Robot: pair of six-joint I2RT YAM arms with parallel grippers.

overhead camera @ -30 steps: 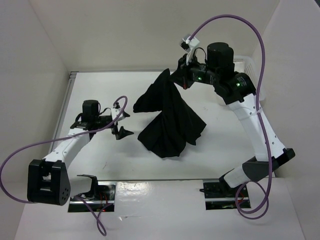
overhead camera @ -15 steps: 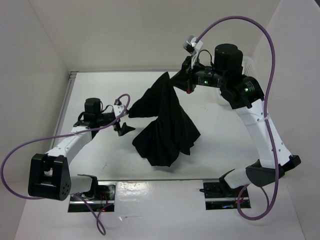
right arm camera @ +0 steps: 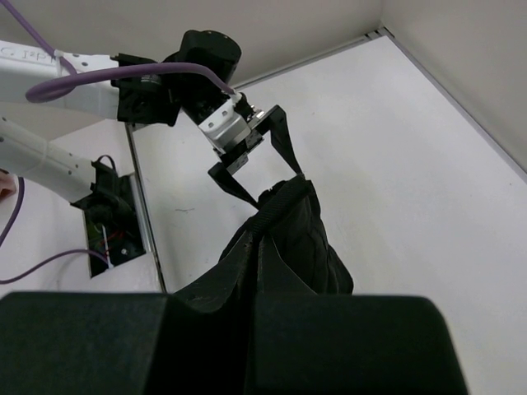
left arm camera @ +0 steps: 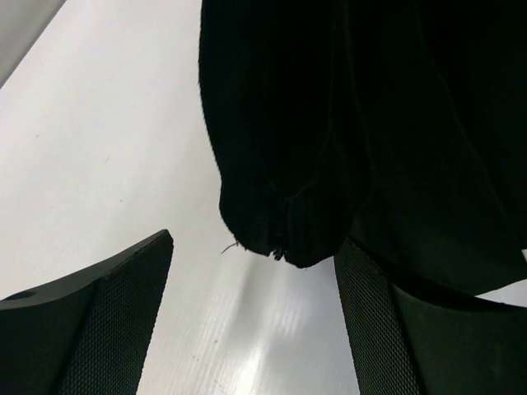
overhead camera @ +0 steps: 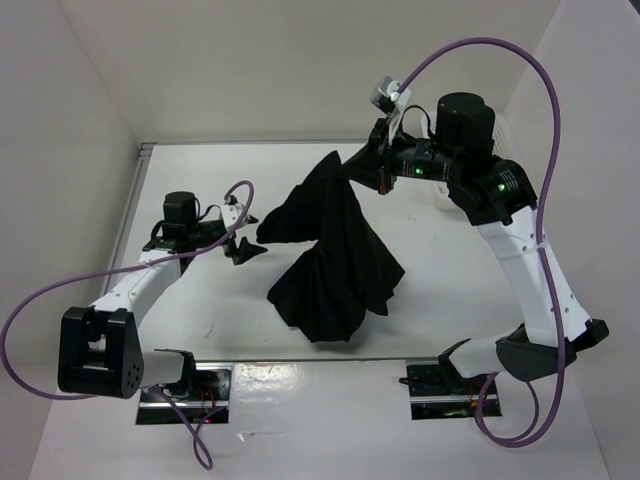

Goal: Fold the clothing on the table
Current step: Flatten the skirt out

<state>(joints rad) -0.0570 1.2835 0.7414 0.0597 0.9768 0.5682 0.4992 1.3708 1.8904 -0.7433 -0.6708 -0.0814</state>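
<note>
The black clothing (overhead camera: 335, 250) hangs from my right gripper (overhead camera: 372, 168), which is shut on its top edge above the back of the table (overhead camera: 200, 300). The lower folds spread over the table's middle. In the right wrist view the fingers pinch the clothing (right arm camera: 296, 230) at a seamed band, gripper (right arm camera: 262, 240). My left gripper (overhead camera: 243, 249) is open, low over the table beside the garment's left corner. In the left wrist view that corner of the clothing (left arm camera: 280, 222) dangles just ahead of the open gripper (left arm camera: 251, 304), with bare table between the fingers (left arm camera: 107, 313).
White walls close in the table on the left, back and right. A metal rail (overhead camera: 135, 200) runs along the left edge. Both arm bases sit in dark mounting plates (overhead camera: 190, 385) at the near edge, and purple cables loop off each arm.
My left gripper has moved up and in toward the garment's left corner and its jaws have narrowed slightly. The right arm has shifted a little toward the near edge, dragging the hanging cloth with it.
</note>
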